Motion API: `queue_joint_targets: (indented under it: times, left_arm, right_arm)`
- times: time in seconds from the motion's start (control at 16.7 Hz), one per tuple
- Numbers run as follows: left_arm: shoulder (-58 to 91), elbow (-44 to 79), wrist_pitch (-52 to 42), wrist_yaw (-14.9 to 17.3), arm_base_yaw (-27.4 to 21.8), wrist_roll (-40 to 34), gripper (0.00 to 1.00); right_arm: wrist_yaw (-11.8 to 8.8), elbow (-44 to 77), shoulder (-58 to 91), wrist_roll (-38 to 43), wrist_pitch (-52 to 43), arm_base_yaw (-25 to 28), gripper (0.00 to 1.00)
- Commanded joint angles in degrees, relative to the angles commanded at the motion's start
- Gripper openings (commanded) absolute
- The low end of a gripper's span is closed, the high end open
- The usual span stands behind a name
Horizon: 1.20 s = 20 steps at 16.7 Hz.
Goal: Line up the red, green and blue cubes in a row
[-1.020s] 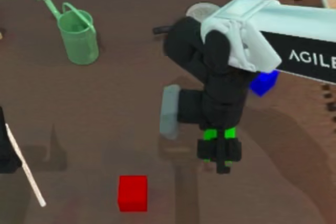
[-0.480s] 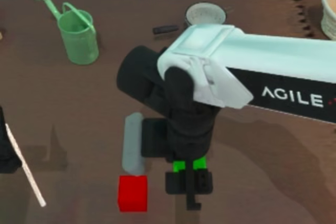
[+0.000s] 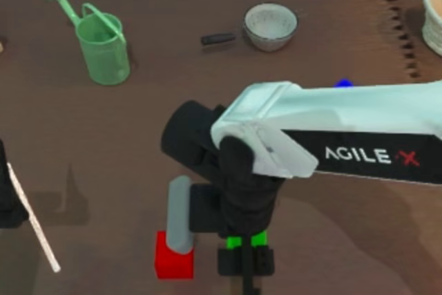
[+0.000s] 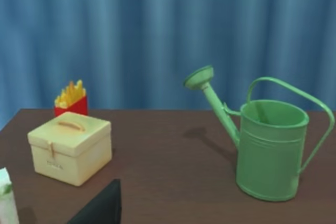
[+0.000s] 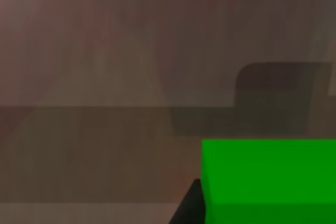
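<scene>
My right gripper (image 3: pixel 246 267) hangs near the table's front edge, shut on the green cube (image 3: pixel 235 242). That cube fills the right wrist view's lower corner (image 5: pixel 268 182), with a dark finger (image 5: pixel 186 205) against its side. The red cube (image 3: pixel 169 262) lies on the table just left of the gripper, partly hidden under the arm's grey wrist part. Only a sliver of the blue cube (image 3: pixel 343 83) shows, behind the right arm's white link. My left arm (image 3: pixel 5 198) is parked at the left edge, its gripper open, with one dark finger (image 4: pixel 102 208) in the left wrist view.
A pale green watering can (image 3: pixel 103 46) (image 4: pixel 270 150) stands at the back left. A grey bowl (image 3: pixel 271 24) and a small dark bar (image 3: pixel 217 38) sit at the back centre. A cream box (image 4: pixel 71 148) and a red fries carton (image 4: pixel 71 100) appear in the left wrist view.
My right arm has swung left and toward the front edge with the green cube, ending beside the red cube. Its white link now covers most of the blue cube.
</scene>
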Motion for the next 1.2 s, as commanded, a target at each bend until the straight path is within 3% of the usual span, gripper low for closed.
queue_joint_targets:
  times: [0.3,1.08,1.2]
  left_arm:
    - [0.0,0.0,0.0,0.0,0.0,0.0,1.00]
    - [0.0,0.0,0.0,0.0,0.0,0.0,1.00]
    - [0.0,0.0,0.0,0.0,0.0,0.0,1.00]
  right_arm:
    - [0.0,-1.2,0.6,-0.1,1.6,0.2,0.00]
    - [0.0,-1.2,0.6,-0.1,1.6,0.2,0.98]
    - [0.0,-1.2,0.6,-0.1,1.6,0.2,1.00]
